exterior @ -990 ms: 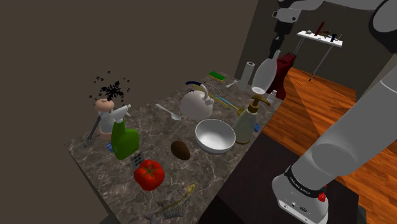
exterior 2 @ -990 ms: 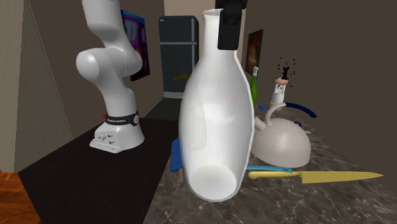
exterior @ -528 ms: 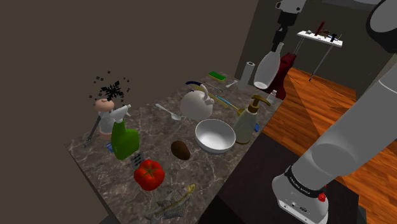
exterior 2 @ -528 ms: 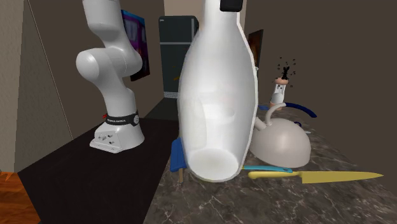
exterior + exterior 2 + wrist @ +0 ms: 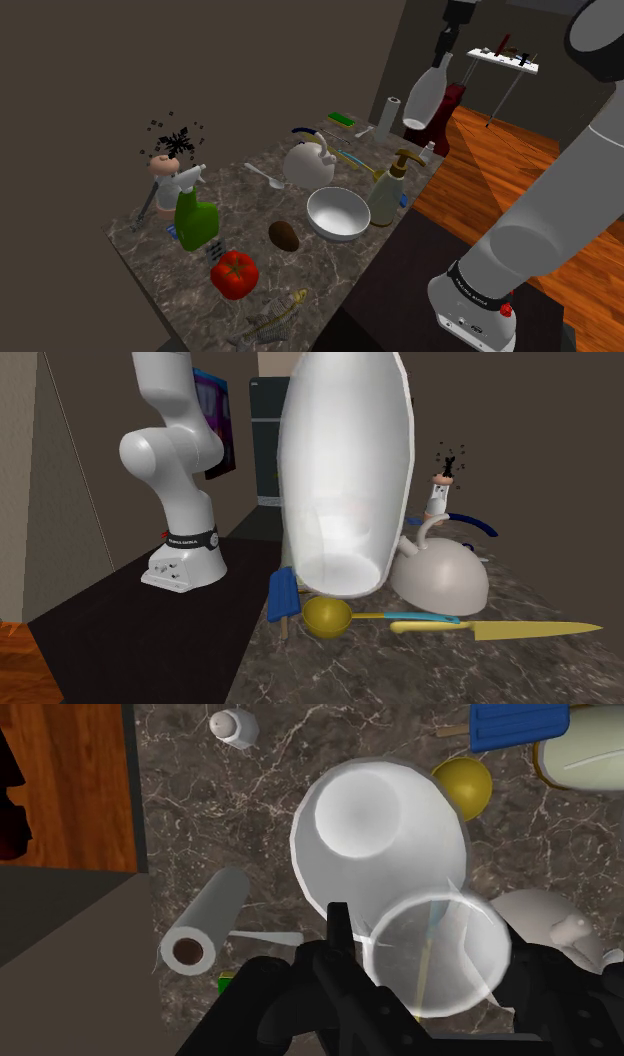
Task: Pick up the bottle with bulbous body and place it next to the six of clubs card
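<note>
Hand (image 5: 441, 55) clamped on the neck of the white bottle (image 5: 420, 98), fingers tight against it. Bottle hangs base down, high over the desk (image 5: 255, 195) far end, above paper towel roll (image 5: 205, 924) and yellow spoon (image 5: 327, 616).

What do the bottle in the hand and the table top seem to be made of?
The bottle looks like milky, half-clear glass or plastic, smooth and glossy: the table shows faintly through its neck in the wrist view. The table top looks like polished dark brown marble, with pale veins.
</note>
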Controlling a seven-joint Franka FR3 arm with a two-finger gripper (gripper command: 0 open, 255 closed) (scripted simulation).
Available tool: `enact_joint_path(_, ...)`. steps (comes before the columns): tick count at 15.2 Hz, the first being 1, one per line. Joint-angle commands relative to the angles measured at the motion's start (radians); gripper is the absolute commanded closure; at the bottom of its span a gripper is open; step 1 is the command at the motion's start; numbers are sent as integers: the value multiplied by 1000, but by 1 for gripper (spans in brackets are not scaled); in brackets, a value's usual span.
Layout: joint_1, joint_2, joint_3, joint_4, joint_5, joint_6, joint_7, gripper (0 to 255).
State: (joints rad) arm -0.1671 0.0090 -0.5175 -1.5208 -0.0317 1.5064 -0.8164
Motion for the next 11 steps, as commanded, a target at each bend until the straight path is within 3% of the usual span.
enact_joint_path(1,-2,7,-2,34,3,-28,-5,255)
enact_joint_path(11,-27,91,-19,271,46,-192,-39,255)
